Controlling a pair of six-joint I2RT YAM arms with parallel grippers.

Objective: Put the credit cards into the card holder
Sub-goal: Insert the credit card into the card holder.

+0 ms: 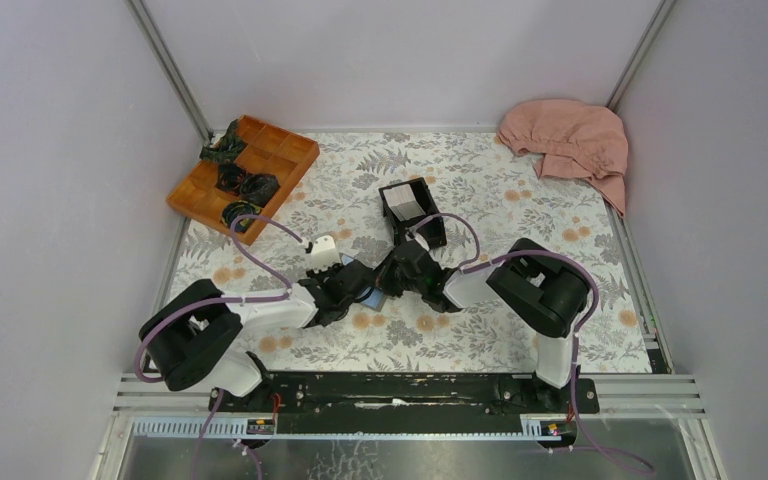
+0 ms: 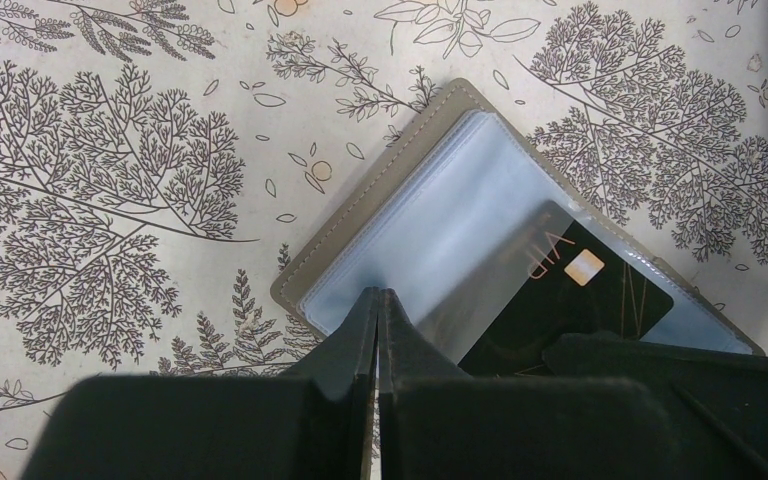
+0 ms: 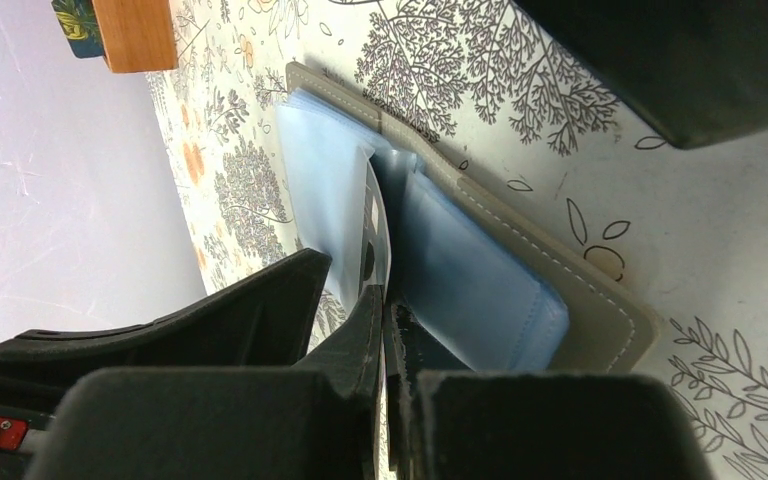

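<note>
The card holder lies open on the floral cloth between my two grippers. In the left wrist view its grey stitched cover carries clear sleeves. A black-faced credit card with a gold chip sits partly inside one sleeve. My left gripper is shut, its tips resting on the sleeve at the holder's near edge. My right gripper is shut on that card, seen edge-on above the blue half. From above, the left gripper and right gripper almost meet.
A black open box holding white cards stands just behind the grippers. A wooden compartment tray with dark items is at the back left. A pink cloth lies at the back right corner.
</note>
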